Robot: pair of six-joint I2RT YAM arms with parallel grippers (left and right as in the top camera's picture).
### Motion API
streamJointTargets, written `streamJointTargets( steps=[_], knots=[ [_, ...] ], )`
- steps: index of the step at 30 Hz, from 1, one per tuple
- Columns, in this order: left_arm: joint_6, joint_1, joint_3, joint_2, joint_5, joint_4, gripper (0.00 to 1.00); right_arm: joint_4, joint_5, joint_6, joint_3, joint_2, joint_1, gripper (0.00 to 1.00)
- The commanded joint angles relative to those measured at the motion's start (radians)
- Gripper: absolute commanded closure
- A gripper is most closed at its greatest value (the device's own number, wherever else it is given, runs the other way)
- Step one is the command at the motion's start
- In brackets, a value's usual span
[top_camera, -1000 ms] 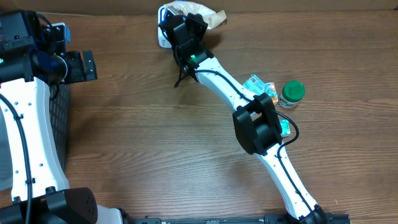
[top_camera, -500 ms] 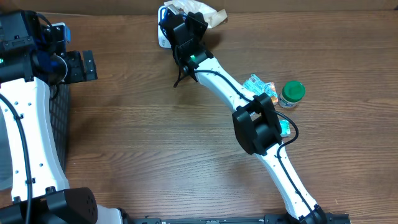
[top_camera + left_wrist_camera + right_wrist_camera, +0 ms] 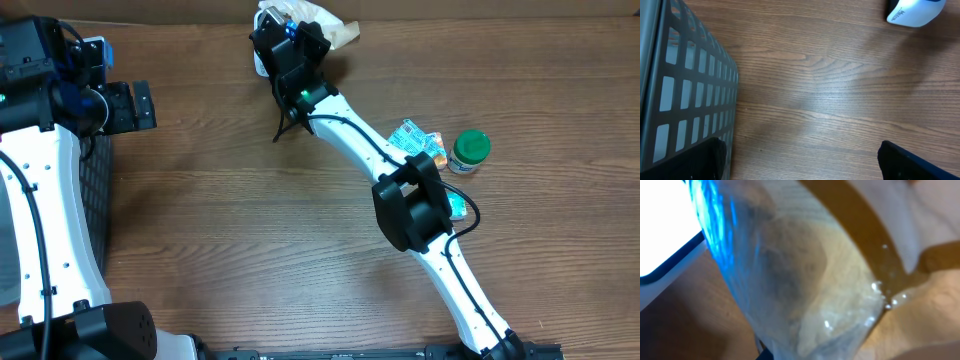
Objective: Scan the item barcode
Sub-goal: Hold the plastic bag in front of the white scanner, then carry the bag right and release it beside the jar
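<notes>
Bag [image 3: 805,280] of clear plastic sits clenched in the right gripper [image 3: 285,25], white scanner [image 3: 660,225] just beside it; left gripper [image 3: 146,105] hangs released, mesh basket [image 3: 685,100] alongside.

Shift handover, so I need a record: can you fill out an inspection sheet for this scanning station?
Surface: wooden table, no spills seen.
Job's things: clear bag held up at the white scanner, far edge.
Clutter: green-lidded jar and teal packets beside the right arm; black mesh basket at left.
Grippers: right gripper shut on the clear bag; left gripper open, holding nothing.
Cables: black cable looped at the right arm's elbow.
Surroundings: cardboard wall behind the table.
</notes>
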Motion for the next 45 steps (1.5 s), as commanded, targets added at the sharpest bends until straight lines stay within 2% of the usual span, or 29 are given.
streamJointTargets(
  steps=[1,6,7,14,19,24,30,38,45],
  knots=[
    [0.026,0.004,0.013,0.001,0.0,0.0,0.0,-0.114,-0.069,0.174,0.011,-0.209,0.002,0.96],
    [0.026,0.004,0.013,0.001,0.0,0.0,0.01,-0.343,-0.17,0.38,0.011,-0.366,0.002,0.96],
    [0.026,0.004,0.013,0.001,0.0,0.0,0.0,-0.462,-0.232,0.475,0.011,-0.437,0.002,0.96],
    [0.026,0.004,0.013,0.001,0.0,0.0,0.0,-0.902,-0.459,0.811,0.011,-0.642,-0.006,0.96],
    [0.026,0.004,0.013,0.001,0.0,0.0,0.01,-1.169,-0.669,0.978,0.011,-0.706,-0.044,0.96],
    [0.026,0.004,0.013,0.001,0.0,0.0,0.0,-1.386,-0.904,1.04,-0.001,-0.689,-0.11,0.96],
    [0.026,0.004,0.013,0.001,0.0,0.0,0.0,-1.415,-0.942,1.04,-0.158,-0.682,-0.13,0.96],
    [0.026,0.004,0.013,0.001,0.0,0.0,0.0,-1.268,-1.023,1.04,-0.473,-0.682,-0.158,0.96],
    [0.026,0.004,0.013,0.001,0.0,0.0,0.0,-1.16,-1.017,1.061,-0.66,-0.682,-0.223,0.96]
  ],
)
